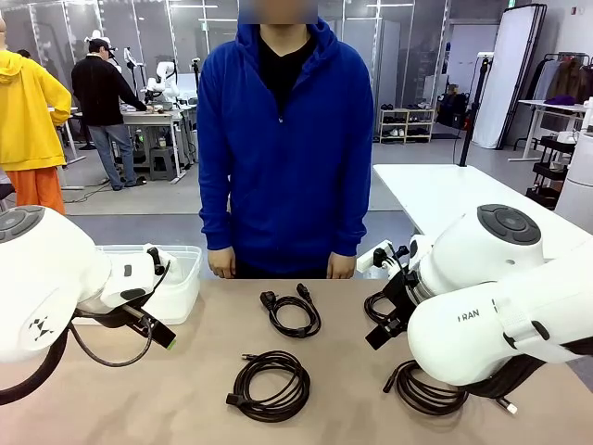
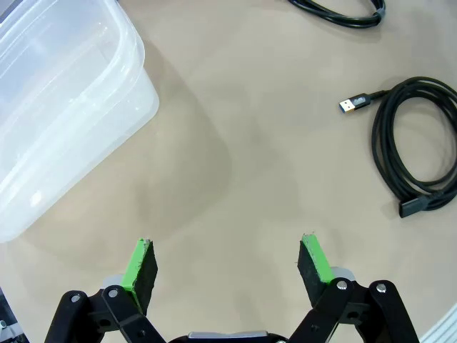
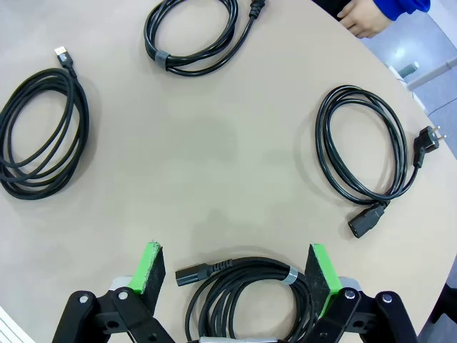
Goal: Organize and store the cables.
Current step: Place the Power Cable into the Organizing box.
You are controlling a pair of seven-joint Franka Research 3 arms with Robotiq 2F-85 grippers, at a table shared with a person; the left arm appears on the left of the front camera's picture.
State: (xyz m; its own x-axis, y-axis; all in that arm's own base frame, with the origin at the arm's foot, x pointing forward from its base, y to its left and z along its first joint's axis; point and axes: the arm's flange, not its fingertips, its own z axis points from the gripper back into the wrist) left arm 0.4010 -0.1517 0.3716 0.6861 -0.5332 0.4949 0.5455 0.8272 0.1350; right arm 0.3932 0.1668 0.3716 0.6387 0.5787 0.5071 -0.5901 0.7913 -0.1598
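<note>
Looking at the front view, I see cables (image 1: 301, 387) lying coiled on the table (image 1: 185, 389), none stored yet, with the clear bin (image 1: 185, 278) at the far left.

Left wrist view: the left gripper (image 2: 228, 261) hovers over bare table, fingers spread.

Right wrist view: 4 coils. The right gripper (image 3: 239, 268) hangs spread above the nearest coil (image 3: 250, 263). Next I'd drop and pinch its strands.
</note>
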